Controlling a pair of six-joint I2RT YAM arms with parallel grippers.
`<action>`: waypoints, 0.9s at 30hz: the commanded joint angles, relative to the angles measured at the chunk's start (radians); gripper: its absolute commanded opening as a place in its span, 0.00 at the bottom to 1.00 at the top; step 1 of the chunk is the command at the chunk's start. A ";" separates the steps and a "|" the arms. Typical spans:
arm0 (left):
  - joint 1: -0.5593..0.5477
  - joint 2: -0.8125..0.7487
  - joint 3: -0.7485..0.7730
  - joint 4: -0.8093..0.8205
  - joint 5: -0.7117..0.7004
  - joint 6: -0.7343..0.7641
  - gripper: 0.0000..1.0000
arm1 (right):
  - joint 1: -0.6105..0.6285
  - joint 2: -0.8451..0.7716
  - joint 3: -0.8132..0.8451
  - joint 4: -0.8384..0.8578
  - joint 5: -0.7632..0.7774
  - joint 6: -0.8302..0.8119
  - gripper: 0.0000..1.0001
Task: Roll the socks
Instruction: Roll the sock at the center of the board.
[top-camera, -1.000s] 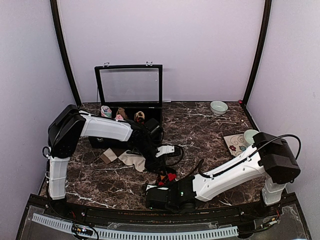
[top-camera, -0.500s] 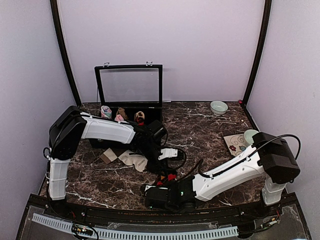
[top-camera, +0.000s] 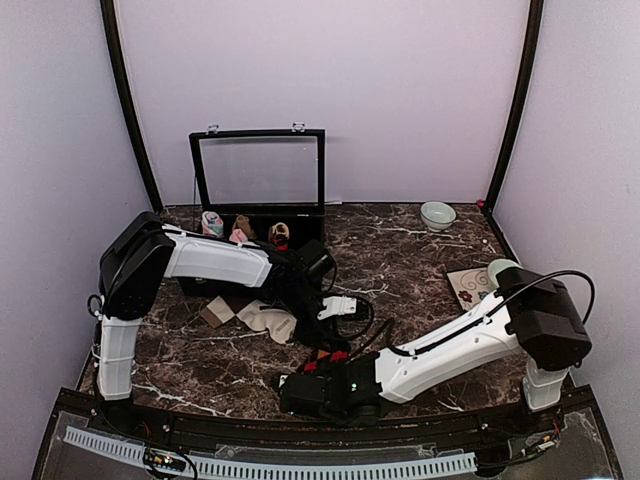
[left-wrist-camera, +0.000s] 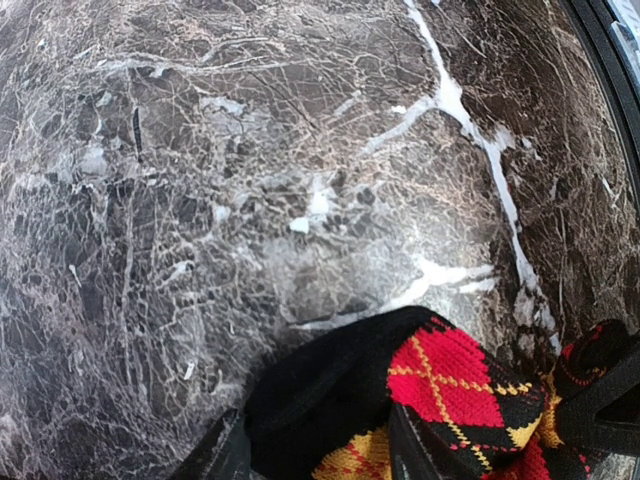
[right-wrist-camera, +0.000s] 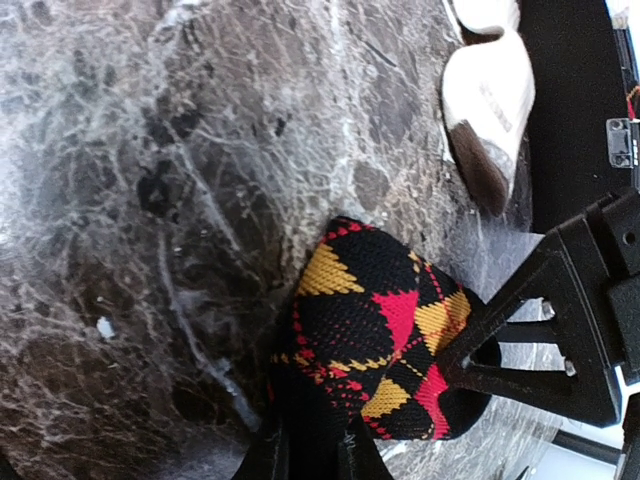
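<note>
From above, the argyle sock (top-camera: 333, 357) is seen only as a red scrap on the table (top-camera: 420, 250) near the front edge, caught between the left gripper (top-camera: 325, 342) and the right gripper (top-camera: 312, 372). Both sets of jaws are masked by the arms here, so their state cannot be read in this view. The cream sock (top-camera: 268, 320) is laid flat just beyond, apart from both grippers.

In the left wrist view, the sock's black end and diamonds are bunched between the left jaws, which are held roughly half apart by the fabric. The fingers are cut off at the bottom edge, so the depth of the hold cannot be told. If it is shallow, the fold may be pulled free and the roll sprung open.

In the right wrist view, the right jaws are nearly closed on the sock's near edge. Only a thin pinch is held, so the fabric may be slipped out. The grippers may also be knocked together, since a left finger is set right against the sock. Whether one sock or a pair is gripped cannot be made out.
</note>
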 joint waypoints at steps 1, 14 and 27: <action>-0.010 0.071 -0.021 -0.058 -0.032 -0.003 0.48 | -0.025 0.040 -0.021 0.015 -0.305 0.001 0.00; -0.007 0.040 -0.028 -0.074 0.037 0.005 0.50 | -0.205 0.050 -0.280 0.279 -0.782 0.255 0.00; 0.028 -0.007 -0.002 -0.092 0.038 -0.005 0.59 | -0.231 0.157 -0.436 0.412 -0.895 0.554 0.00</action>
